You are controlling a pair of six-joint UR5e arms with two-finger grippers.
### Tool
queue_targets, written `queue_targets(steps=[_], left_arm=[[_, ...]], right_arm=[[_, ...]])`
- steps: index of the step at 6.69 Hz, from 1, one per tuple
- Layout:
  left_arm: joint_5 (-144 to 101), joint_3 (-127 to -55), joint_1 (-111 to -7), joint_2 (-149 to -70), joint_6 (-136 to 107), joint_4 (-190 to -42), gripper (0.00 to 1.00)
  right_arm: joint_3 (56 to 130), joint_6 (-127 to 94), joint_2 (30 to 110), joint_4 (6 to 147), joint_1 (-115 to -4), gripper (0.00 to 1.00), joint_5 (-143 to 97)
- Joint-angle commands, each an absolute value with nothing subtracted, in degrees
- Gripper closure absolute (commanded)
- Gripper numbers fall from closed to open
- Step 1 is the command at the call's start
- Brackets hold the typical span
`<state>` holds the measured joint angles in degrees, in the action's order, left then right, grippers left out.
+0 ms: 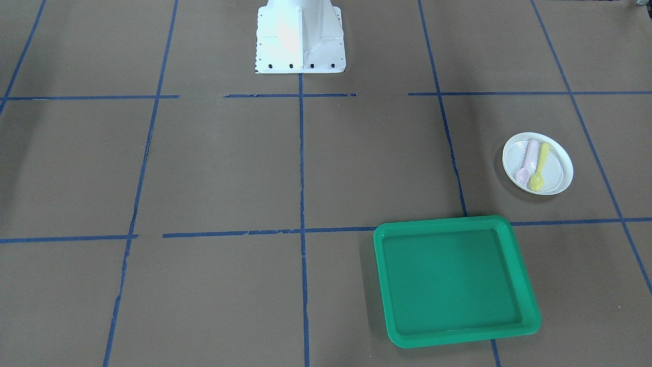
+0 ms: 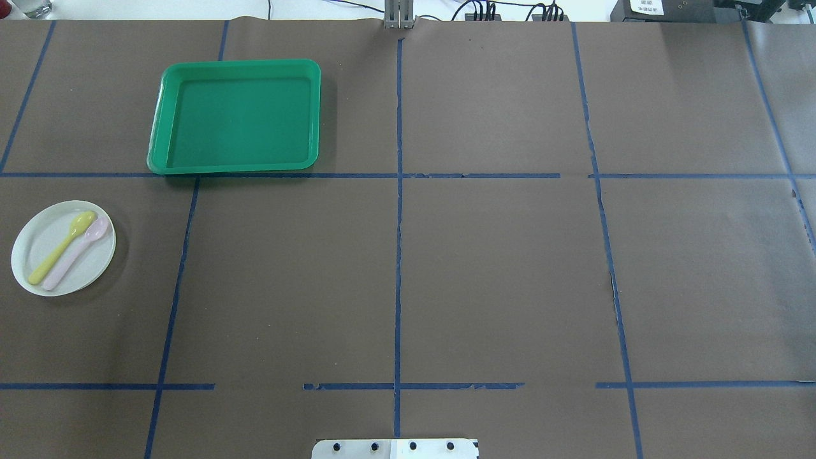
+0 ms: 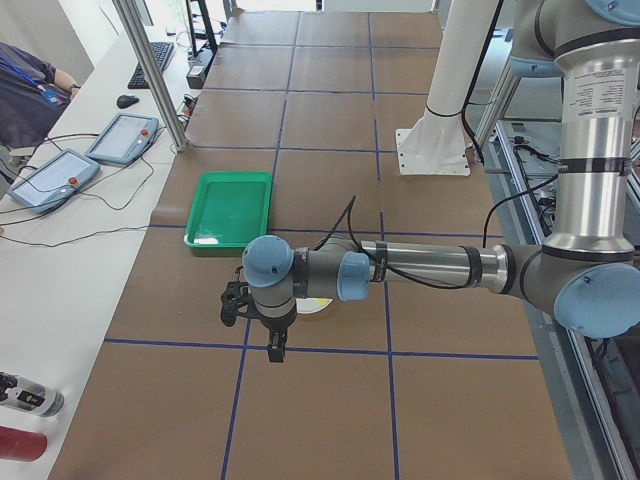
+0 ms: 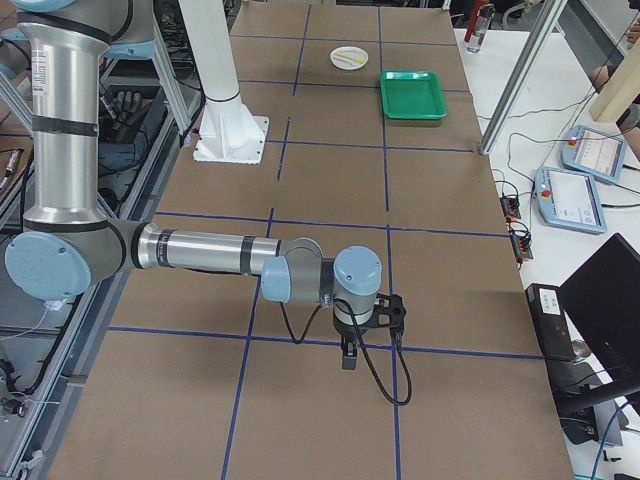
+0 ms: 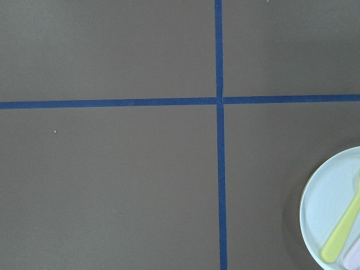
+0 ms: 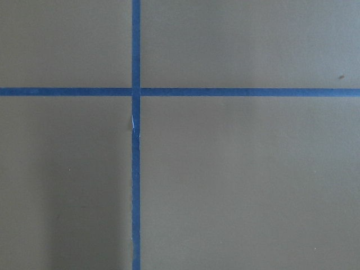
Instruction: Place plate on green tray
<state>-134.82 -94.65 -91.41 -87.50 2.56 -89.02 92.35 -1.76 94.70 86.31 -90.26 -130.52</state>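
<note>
The small white plate [image 1: 559, 164] lies on the brown table and carries a pink spoon [image 1: 527, 160] and a yellow spoon [image 1: 541, 164]. It also shows in the overhead view [image 2: 39, 237] and at the right edge of the left wrist view [image 5: 329, 205]. The green tray [image 1: 453, 278] lies empty, apart from the plate, further from the robot [image 2: 239, 115]. My left gripper [image 3: 276, 345] hangs above the table beside the plate; only the exterior left view shows it, so I cannot tell its state. My right gripper [image 4: 347, 358] hangs far off; I cannot tell its state.
Blue tape lines grid the brown table. The white robot base [image 1: 299, 38] stands at the table's middle edge. Operator tablets [image 3: 122, 137] and cables lie on the white side bench beyond the tray. A metal post [image 3: 150, 70] stands near the tray.
</note>
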Motion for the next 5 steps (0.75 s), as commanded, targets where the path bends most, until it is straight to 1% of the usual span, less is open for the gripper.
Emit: queue_targets(steps=[1, 4, 5], left_arm=[[-134.91, -94.75, -91.23, -88.06, 2.72, -89.03, 0.0], [-135.26, -95.35, -90.88, -89.47, 2.03, -92.44, 0.0], [-135.44, -94.75, -87.31, -89.12, 1.93, -96.2, 0.0]], right_arm=[[92.37, -1.76, 94.66, 86.31, -90.26, 0.0, -130.52], [92.29, -1.76, 94.66, 86.31, -90.26, 0.0, -130.52], [92.37, -1.76, 94.66, 86.31, -90.26, 0.0, -130.52]])
